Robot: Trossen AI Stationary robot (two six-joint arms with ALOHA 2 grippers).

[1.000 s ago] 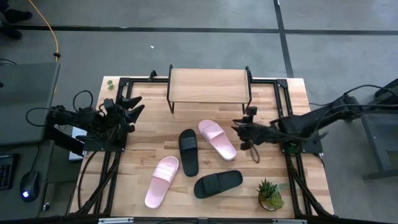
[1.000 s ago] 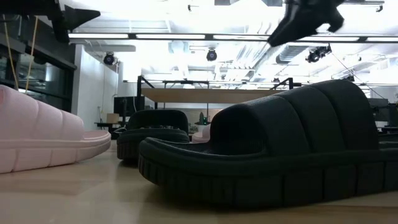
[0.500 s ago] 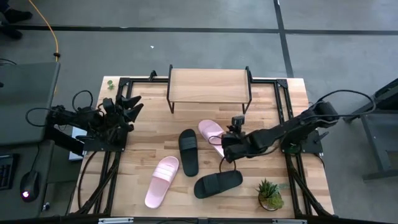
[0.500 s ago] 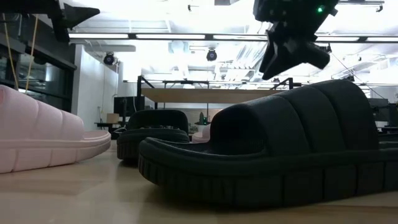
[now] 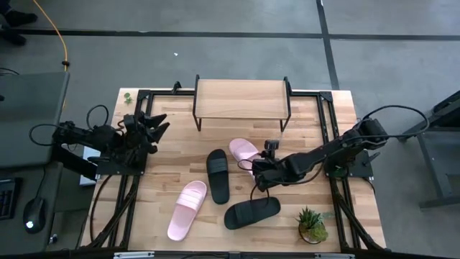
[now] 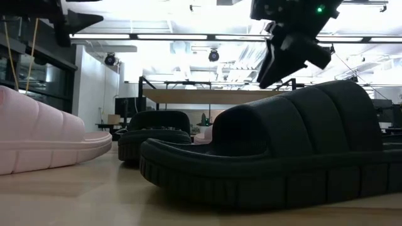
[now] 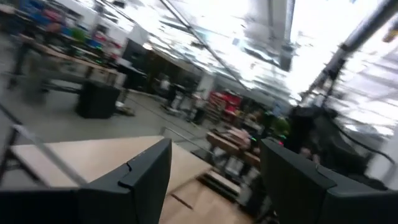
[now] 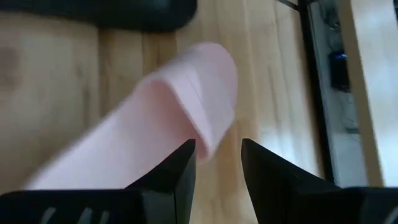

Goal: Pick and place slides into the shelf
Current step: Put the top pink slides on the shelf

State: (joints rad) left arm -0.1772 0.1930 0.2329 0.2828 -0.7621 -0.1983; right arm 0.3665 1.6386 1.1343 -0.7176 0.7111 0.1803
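Observation:
Four slides lie on the table. One pink slide [image 5: 243, 151] is near the middle, and a black slide [image 5: 218, 175] lies left of it. A second pink slide [image 5: 187, 208] and a second black slide [image 5: 251, 211] lie nearer the front edge. The shelf [image 5: 241, 98] stands at the far edge on thin black legs. My right gripper [image 5: 256, 171] is open and hovers over the middle pink slide [image 8: 161, 106]. In the low view it [image 6: 286, 53] sits well above the table. My left gripper [image 5: 154, 124] is open and waits at the table's left side.
A small potted plant [image 5: 312, 224] stands at the near right corner. Black frame rails [image 5: 327, 119] run along both sides of the table. Bare wood shows between the shelf and the slides and at the near left corner.
My right gripper has swung from the right of the middle pink slide toward the table's left and near edge. It now hangs over that slide and sits lower in the low view. The slides have not moved.

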